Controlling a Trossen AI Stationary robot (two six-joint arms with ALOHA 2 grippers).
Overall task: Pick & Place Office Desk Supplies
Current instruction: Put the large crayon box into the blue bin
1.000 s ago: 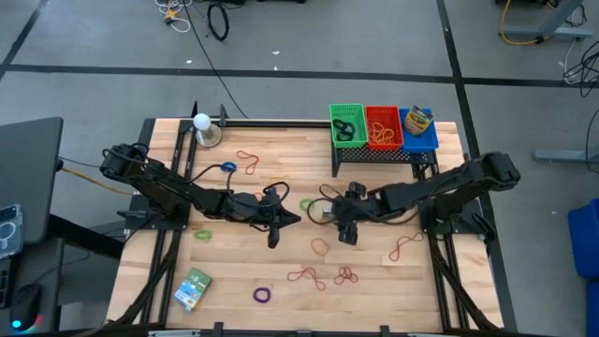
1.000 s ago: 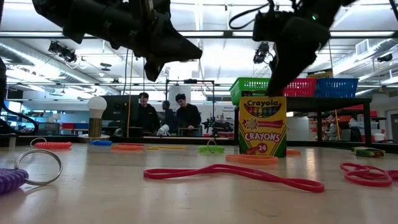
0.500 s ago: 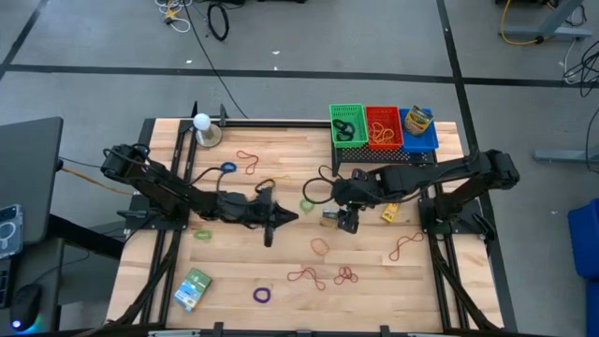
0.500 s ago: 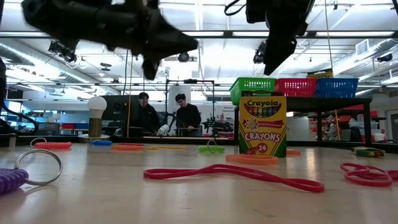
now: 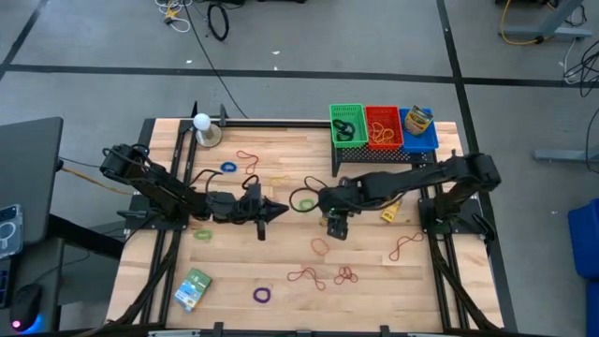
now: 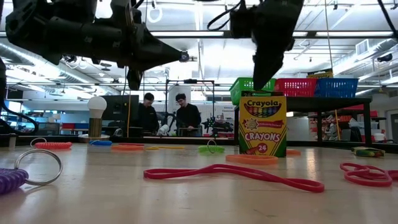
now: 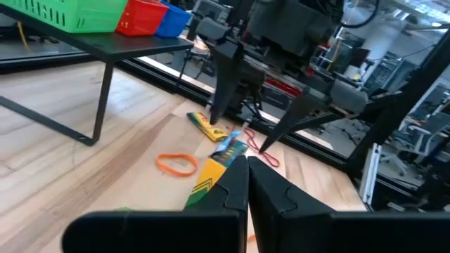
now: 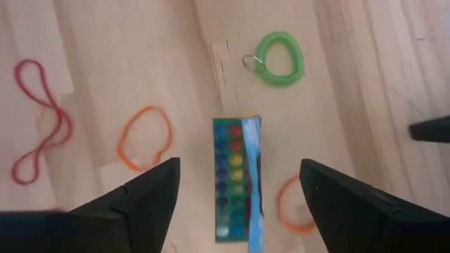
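Landmark: the yellow crayon box (image 6: 262,125), standing upright mid-desk (image 5: 281,271), reading "Crayola", "CRAYONS", "24". Left of it the left gripper (image 5: 274,210) hangs with fingers pressed together, empty. Directly above the box the right gripper (image 5: 334,225) hovers spread wide, holding nothing. Behind and right of the box, a raised rack carries a green basket (image 5: 346,124) with dark loops, a red basket (image 5: 382,125) with orange bands, and a blue basket (image 5: 418,128) with a yellow bottle (image 5: 418,118).

The crayon box (image 6: 263,125) is yellow and green with a row of coloured crayons printed on it — seen below the right gripper (image 8: 239,184) as a strip of rainbow dots. Beside it lie a green coil (image 8: 278,58), orange bands (image 8: 144,137) and a red loop (image 8: 41,121) on pale wood (image 8: 126,49); beyond the black left gripper (image 7: 246,186) sit green (image 7: 67,14), red (image 7: 148,17) and blue baskets (image 7: 172,21).
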